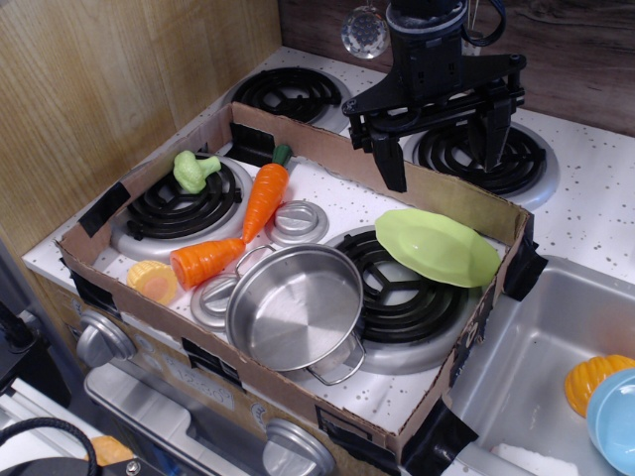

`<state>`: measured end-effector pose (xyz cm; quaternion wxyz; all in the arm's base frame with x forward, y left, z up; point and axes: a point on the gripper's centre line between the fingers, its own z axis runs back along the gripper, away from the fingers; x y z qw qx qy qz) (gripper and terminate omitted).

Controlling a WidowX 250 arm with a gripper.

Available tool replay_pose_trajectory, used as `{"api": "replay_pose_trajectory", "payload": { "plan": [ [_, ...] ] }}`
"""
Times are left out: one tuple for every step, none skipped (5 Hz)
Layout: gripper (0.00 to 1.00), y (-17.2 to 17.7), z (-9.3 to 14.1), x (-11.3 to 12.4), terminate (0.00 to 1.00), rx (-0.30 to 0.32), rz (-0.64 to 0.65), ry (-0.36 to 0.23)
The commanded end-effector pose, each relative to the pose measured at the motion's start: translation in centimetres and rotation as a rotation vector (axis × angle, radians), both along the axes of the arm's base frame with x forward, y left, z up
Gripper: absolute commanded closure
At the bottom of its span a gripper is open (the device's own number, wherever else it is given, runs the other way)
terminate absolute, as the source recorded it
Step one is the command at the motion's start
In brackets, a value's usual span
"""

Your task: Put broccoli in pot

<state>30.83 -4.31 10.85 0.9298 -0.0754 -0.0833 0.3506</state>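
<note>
Pale-green lumpy broccoli (195, 170) lies on a burner; gripper (443, 149) hangs spread, holding nothing.

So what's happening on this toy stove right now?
A single robot arm's gripper hangs open and empty above the back of the stove. The broccoli sits untouched on the front-left burner. The pot stands empty at the front, beside two carrots and a green plate. Nothing is grasped.

My black arm (429, 40) ran off the top edge, and the right edge cut off that light blue bowl (612, 421) in the steel sink (526, 367).
</note>
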Motion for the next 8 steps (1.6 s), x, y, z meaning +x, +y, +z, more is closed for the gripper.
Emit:
{"api": "replay_pose_trajectory", "payload": {
  "plan": [
    [0.00,0.0,0.0,0.0,0.00,0.000,0.000,0.000],
    [0.00,2.0,-0.6,0.7,0.00,0.058,-0.043,-0.018],
    [0.00,4.4,0.0,1.5,0.00,0.113,-0.060,-0.052],
    [0.00,6.6,1.1,1.8,0.00,0.162,-0.040,-0.077],
    [0.00,8.7,1.2,1.9,0.00,0.155,0.017,-0.021],
    [0.00,11.2,1.0,2.1,0.00,0.132,0.084,0.030],
    [0.00,14.1,0.9,2.4,0.00,0.121,0.106,0.044],
    [0.00,15.9,0.3,2.1,0.00,0.098,0.156,0.070]
  ]
}}
